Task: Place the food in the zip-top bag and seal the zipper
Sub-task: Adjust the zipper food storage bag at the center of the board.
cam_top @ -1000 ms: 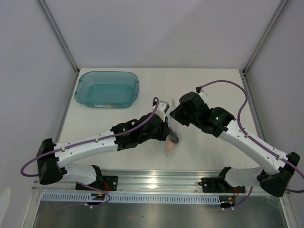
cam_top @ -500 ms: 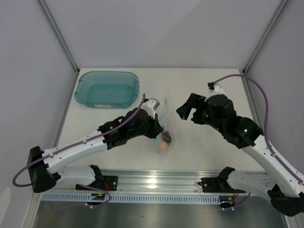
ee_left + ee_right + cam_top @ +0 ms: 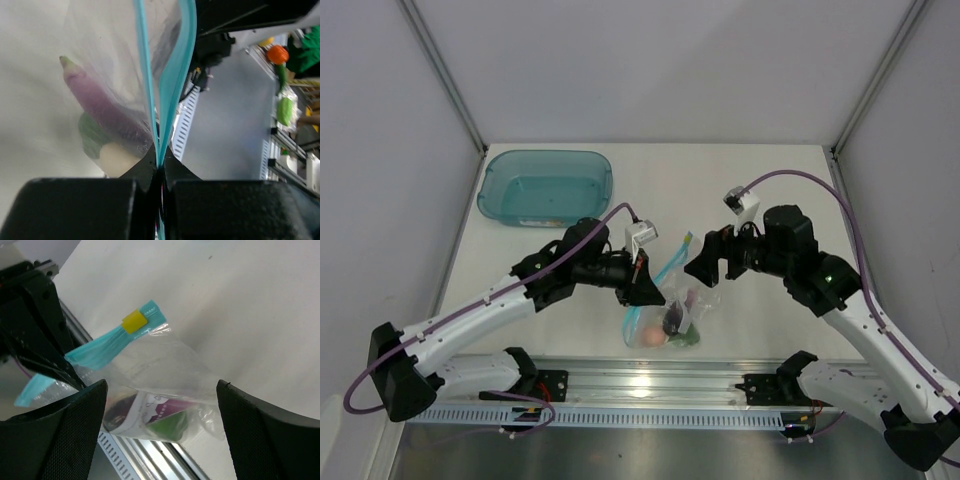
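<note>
The clear zip-top bag (image 3: 672,312) lies near the table's front edge with the food inside: a pinkish ball (image 3: 648,334), a dark eggplant (image 3: 675,320) and a green lump (image 3: 689,339). My left gripper (image 3: 645,287) is shut on the bag's teal zipper (image 3: 159,150), whose two strips (image 3: 172,70) spread apart beyond the jaws. The purple eggplant (image 3: 100,112), green piece (image 3: 89,139) and a cream ball (image 3: 117,160) show through the plastic. My right gripper (image 3: 708,260) stands open just right of the bag, its fingers (image 3: 65,440) either side of the bag (image 3: 165,365), not touching. A yellow slider (image 3: 134,321) sits at the strip's end.
A teal translucent tub (image 3: 545,188) stands at the back left of the white table. The aluminium rail (image 3: 650,385) runs right below the bag. Slanted frame posts (image 3: 445,75) rise at both back corners.
The right gripper let go of the bag, opened, drew back, then came near again. The left gripper swung left and toward the front with the zipper, and the bag's food now rests lower.
</note>
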Motion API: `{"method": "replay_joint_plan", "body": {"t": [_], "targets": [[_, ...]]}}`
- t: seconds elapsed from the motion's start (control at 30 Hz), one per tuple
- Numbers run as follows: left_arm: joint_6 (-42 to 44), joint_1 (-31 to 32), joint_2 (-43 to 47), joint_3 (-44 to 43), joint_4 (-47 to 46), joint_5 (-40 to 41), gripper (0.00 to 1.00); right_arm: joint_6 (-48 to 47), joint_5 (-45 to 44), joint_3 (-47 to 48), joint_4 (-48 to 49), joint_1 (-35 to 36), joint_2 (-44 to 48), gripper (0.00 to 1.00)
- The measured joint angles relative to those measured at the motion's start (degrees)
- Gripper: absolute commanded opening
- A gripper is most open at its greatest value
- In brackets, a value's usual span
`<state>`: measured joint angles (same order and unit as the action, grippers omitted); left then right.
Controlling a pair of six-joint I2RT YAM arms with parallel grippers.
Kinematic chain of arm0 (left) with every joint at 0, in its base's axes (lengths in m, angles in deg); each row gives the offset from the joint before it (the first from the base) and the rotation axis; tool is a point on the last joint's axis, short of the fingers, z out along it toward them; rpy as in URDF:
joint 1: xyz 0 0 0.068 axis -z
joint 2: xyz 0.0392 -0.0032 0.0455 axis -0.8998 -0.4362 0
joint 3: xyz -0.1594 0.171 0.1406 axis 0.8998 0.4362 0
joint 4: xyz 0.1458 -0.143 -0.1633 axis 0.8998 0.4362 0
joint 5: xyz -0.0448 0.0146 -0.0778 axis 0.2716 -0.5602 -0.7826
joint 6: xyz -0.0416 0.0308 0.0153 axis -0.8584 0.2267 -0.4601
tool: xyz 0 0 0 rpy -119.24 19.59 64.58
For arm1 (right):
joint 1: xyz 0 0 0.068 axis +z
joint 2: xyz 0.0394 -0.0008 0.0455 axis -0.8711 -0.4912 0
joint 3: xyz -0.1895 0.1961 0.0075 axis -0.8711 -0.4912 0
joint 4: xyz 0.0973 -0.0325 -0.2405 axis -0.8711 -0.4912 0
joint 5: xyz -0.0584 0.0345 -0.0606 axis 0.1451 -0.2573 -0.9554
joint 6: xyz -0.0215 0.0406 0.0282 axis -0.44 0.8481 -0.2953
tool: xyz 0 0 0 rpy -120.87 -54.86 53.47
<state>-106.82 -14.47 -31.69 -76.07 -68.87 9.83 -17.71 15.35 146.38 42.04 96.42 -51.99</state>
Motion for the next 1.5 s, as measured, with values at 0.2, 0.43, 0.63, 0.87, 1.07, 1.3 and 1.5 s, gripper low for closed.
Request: {"method": "replay_joint_plan", "body": {"t": [0.2,0.43,0.63,0.87,1.07,1.3,1.5], "targets": [[0.5,-2.4,5.1,3.2,-0.6,-13.2,0.01,-6.8,12.9,-3.8,3.3,-3.5,5.6,0.89],[0.3,-3.7,8.0,5.3,-2.6,-21.3,0.01,-8.2,27.9,-5.4,7.5,-5.9,6.8,0.87],[-1.7,-3.8,12.2,8.9,-6.6,-25.4,0.01,-6.7,41.0,-6.5,11.8,-6.0,4.7,0.84],[-4.6,-3.8,15.1,13.2,-10.8,-27.7,0.00,-3.2,48.5,-7.6,16.9,-5.3,3.4,0.74],[-6.2,-3.7,16.5,15.2,-12.0,-27.9,0.01,-1.0,51.1,-7.6,20.3,-1.1,1.2,0.58],[-6.3,-3.7,16.7,15.3,-12.6,-27.8,0.01,-0.8,51.5,-7.6,20.8,2.4,-1.7,0.29],[-6.7,-3.7,16.7,16.0,-13.5,-27.4,0.05,0.2,50.7,-7.7,21.8,2.7,-1.6,0.00]]}}
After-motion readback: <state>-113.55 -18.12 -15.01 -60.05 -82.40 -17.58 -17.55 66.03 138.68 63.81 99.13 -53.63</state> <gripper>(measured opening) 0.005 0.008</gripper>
